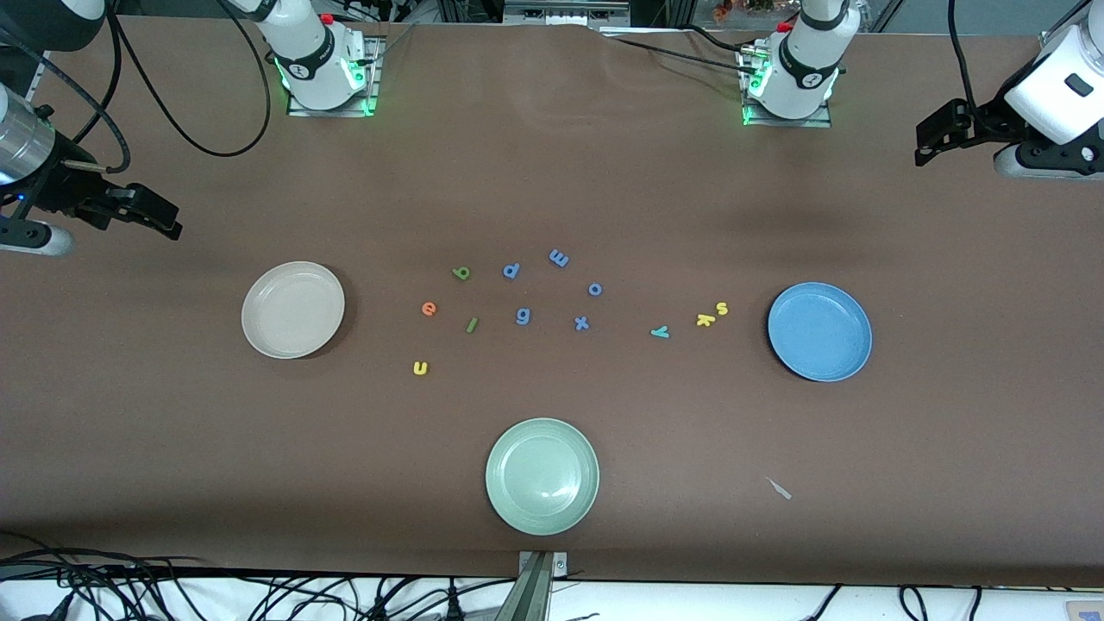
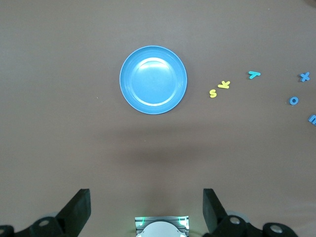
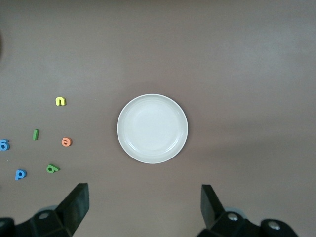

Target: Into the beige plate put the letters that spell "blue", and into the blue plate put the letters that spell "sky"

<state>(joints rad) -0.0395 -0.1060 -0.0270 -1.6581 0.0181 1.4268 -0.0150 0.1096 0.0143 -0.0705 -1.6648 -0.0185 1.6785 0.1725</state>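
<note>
Nearest the front camera sits the green plate (image 1: 542,475), alone at the table's (image 1: 552,172) middle, with a small pale scrap (image 1: 780,489) lying toward the left arm's end.

Farther back comes the yellow u (image 1: 420,368), apart from the other letters. Next a loose row: the beige plate (image 1: 292,310) toward the right arm's end, empty; then the orange e (image 1: 429,309), the green l (image 1: 472,324), a blue g (image 1: 523,316) and x (image 1: 581,323), the teal y (image 1: 660,331), the yellow k (image 1: 705,320) with the s (image 1: 722,308) just beside it, and the blue plate (image 1: 819,331) toward the left arm's end, also empty. No letter lies in any plate.

Farther still lie the green b (image 1: 461,272), a blue p (image 1: 511,270), m (image 1: 559,257) and o (image 1: 594,289).

The right gripper (image 1: 159,216) hangs in the air over bare table at its own end, fingers (image 3: 74,205) spread wide and holding nothing; its wrist view looks down on the beige plate. The left gripper (image 1: 936,134) hangs over bare table at its end, fingers (image 2: 76,207) likewise spread and empty, with the blue plate below in its wrist view.
</note>
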